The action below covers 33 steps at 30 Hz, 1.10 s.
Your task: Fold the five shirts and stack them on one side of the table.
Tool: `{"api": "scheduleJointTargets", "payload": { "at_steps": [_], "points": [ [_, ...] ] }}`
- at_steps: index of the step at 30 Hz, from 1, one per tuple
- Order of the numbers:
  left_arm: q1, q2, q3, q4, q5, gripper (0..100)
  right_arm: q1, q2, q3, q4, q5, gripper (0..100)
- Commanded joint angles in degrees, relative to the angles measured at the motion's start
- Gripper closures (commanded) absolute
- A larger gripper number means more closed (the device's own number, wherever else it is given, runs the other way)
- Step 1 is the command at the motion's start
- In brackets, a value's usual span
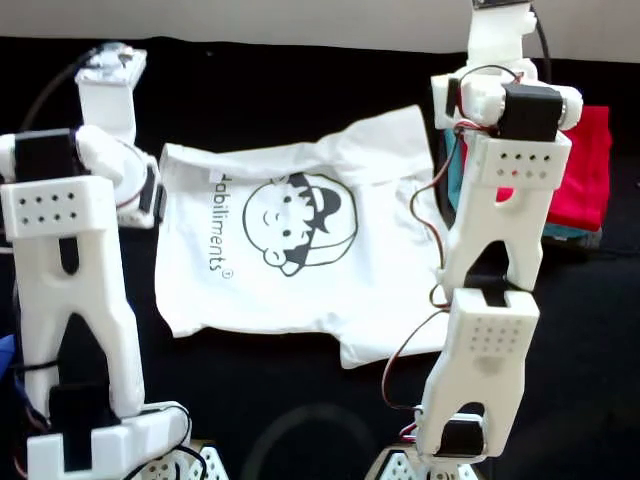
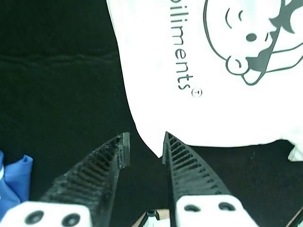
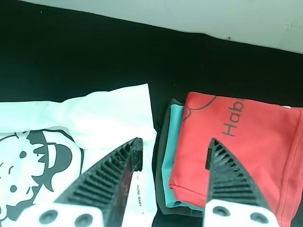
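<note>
high view, left to right: the left arm stands at the left edge of a black counter (image 1: 300, 400). the left tool (image 2: 144, 144) is well above the counter, near a hem corner of a white shirt (image 1: 290, 250). its two jaws are a narrow gap apart and hold nothing; one tip sits just at the shirt's corner, the other over bare counter. a blue cloth (image 2: 12, 182) lies off to that side. the white shirt lies spread mid-counter, print up, not yet folded, its right end rumpled. the right tool (image 3: 173, 151) hangs above the gap between that shirt and a folded stack (image 1: 590, 170) topped by a red shirt (image 3: 241, 151); its jaws are wide apart and empty.

risk: the left tool may close beside the hem rather than on it, or pinch only the top layer, so the fold drags crooked. the right tool, so near the stack, could snag the red shirt and spill the pile.
</note>
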Motion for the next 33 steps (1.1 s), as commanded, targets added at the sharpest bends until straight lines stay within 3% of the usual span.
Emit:
{"api": "scheduleJointTargets", "payload": {
  "at_steps": [1, 10, 20, 28, 33],
  "points": [
    [0.8, -7.8, 13.9, -4.1, -0.4, 87, -1.8, -12.6, 9.7, 0.9, -1.2, 78.2],
    [2.2, -17.5, 40.9, -12.3, -3.8, 87, -9.8, -40.6, 54.5, -1.1, -1.4, 78.2],
    [2.0, -17.5, 56.1, -28.7, -3.8, 87, -10.2, -61.8, 103.3, -21.9, -1.0, 78.2],
    [2.0, -17.5, 64.2, -42.6, -4.0, 87, -10.2, -70.1, 124.5, -32.0, -0.9, 78.2],
    [2.0, -17.5, 66.1, -46.7, -3.8, 87, -10.2, -70.3, 132.0, -38.0, -0.9, 78.2]
  ]
}}
